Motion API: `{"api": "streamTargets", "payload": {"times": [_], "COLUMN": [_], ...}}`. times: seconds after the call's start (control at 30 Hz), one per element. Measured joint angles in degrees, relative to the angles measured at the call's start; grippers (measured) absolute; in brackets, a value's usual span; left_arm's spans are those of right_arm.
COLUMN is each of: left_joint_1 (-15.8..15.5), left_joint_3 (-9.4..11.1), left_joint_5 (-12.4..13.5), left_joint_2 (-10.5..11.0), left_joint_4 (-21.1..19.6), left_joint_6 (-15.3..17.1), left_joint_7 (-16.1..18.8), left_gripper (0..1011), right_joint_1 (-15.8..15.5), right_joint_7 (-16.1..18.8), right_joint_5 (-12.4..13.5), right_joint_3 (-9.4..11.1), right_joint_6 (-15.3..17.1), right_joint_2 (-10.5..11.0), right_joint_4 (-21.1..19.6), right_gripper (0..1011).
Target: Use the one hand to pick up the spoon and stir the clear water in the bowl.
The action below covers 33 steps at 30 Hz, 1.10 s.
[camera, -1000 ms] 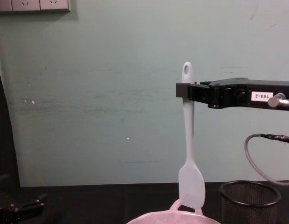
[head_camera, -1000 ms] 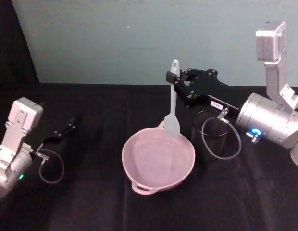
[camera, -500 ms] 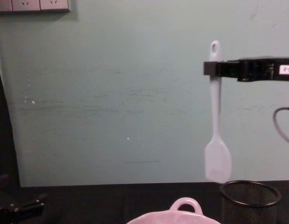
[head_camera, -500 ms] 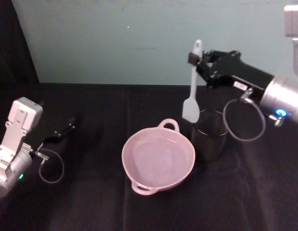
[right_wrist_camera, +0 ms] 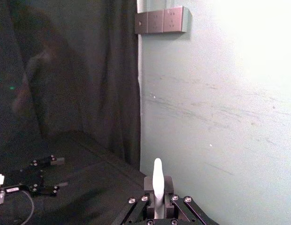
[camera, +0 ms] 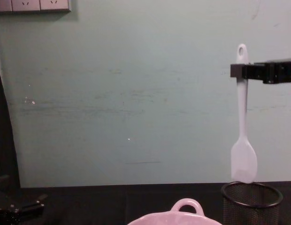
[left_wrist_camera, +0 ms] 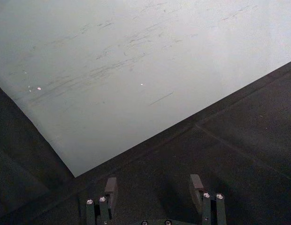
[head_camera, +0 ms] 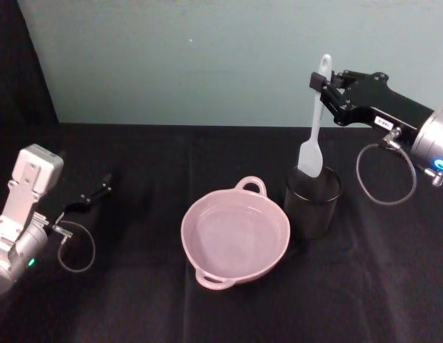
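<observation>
My right gripper (head_camera: 324, 84) is shut on the white spoon (head_camera: 316, 121) near the top of its handle. The spoon hangs upright with its paddle blade just above the mouth of the black mesh cup (head_camera: 312, 204). In the chest view the spoon (camera: 241, 117) hangs from the gripper (camera: 239, 70) over the cup (camera: 251, 201). The right wrist view shows the handle end (right_wrist_camera: 157, 176) sticking up between the fingers. The pale pink bowl (head_camera: 184, 236) holds clear water and sits left of the cup; its loop handle (camera: 186, 206) shows in the chest view. My left gripper (head_camera: 100, 189) is parked open at the far left.
A black cloth covers the table in front of a pale teal wall. The mesh cup stands right against the bowl's right side. The left wrist view shows the left gripper's (left_wrist_camera: 153, 187) two fingers apart over bare cloth. Wall sockets (camera: 33, 4) sit high up.
My right gripper has carried the spoon up and to the right, from inside the bowl's far rim to above the mesh cup. The left arm has stayed still.
</observation>
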Motion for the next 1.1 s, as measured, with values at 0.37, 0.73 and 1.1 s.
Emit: {"api": "streamTargets", "payload": {"times": [0.37,0.73,1.1], "left_joint_1": [0.0,0.0,0.0], "left_joint_3": [0.0,0.0,0.0], "left_joint_5": [0.0,0.0,0.0], "left_joint_2": [0.0,0.0,0.0], "left_joint_4": [0.0,0.0,0.0], "left_joint_6": [0.0,0.0,0.0], "left_joint_7": [0.0,0.0,0.0], "left_gripper": [1005,1005,1005], "right_joint_1": [-1.5,-2.2,-2.6], "right_joint_7": [-0.2,2.1,3.4], "right_joint_5": [-1.6,0.1,3.8], "right_joint_3": [-0.6,-0.8,0.0], "right_joint_6": [-2.6,-4.4,-3.8], "right_joint_2": [-1.3,-3.9,-4.6], "right_joint_4": [4.3,9.9,13.0], "right_gripper": [114,114,114]}}
